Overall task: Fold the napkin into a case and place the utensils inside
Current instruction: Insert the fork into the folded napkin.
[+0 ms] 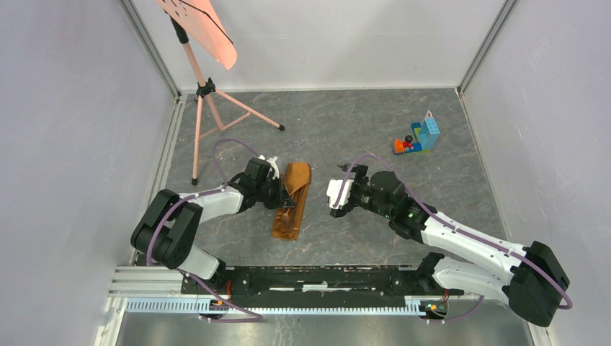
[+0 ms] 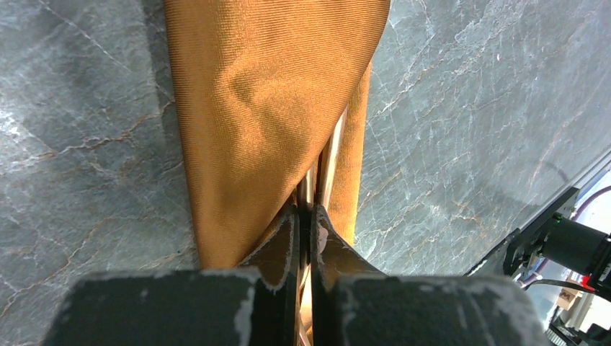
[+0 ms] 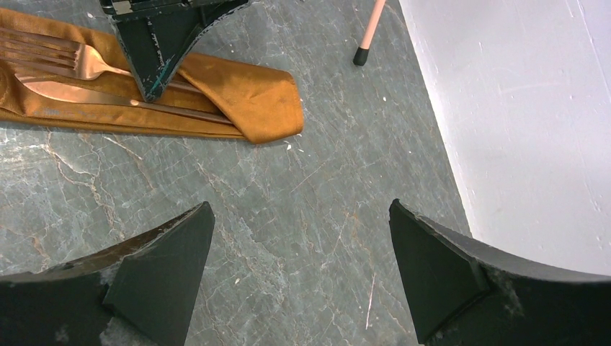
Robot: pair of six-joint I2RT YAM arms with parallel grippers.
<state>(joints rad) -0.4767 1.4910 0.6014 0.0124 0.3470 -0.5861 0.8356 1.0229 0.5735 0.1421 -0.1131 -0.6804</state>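
The orange-brown napkin [image 1: 294, 189] lies folded into a narrow strip on the grey table, between the two arms. Its far end is folded over as a flap [image 3: 252, 97]. A copper-brown fork [image 3: 68, 61] and knife [image 3: 86, 92] lie side by side on the strip, their handles running under the flap. My left gripper [image 1: 279, 194] is shut, its tips [image 2: 306, 213] down on the utensil handles [image 2: 320, 176] at the flap's edge. I cannot tell whether a handle is pinched. My right gripper [image 3: 302, 238] hovers wide open over bare table to the right of the napkin [image 2: 266, 108], holding nothing.
A salmon-pink sheet on a tripod stand [image 1: 205, 32] stands at the back left, one foot [image 3: 362, 55] near the napkin's far end. A colourful toy brick pile [image 1: 418, 137] sits at the back right. White walls [image 3: 519, 108] enclose the table; a metal rail [image 1: 324, 277] runs along the near edge.
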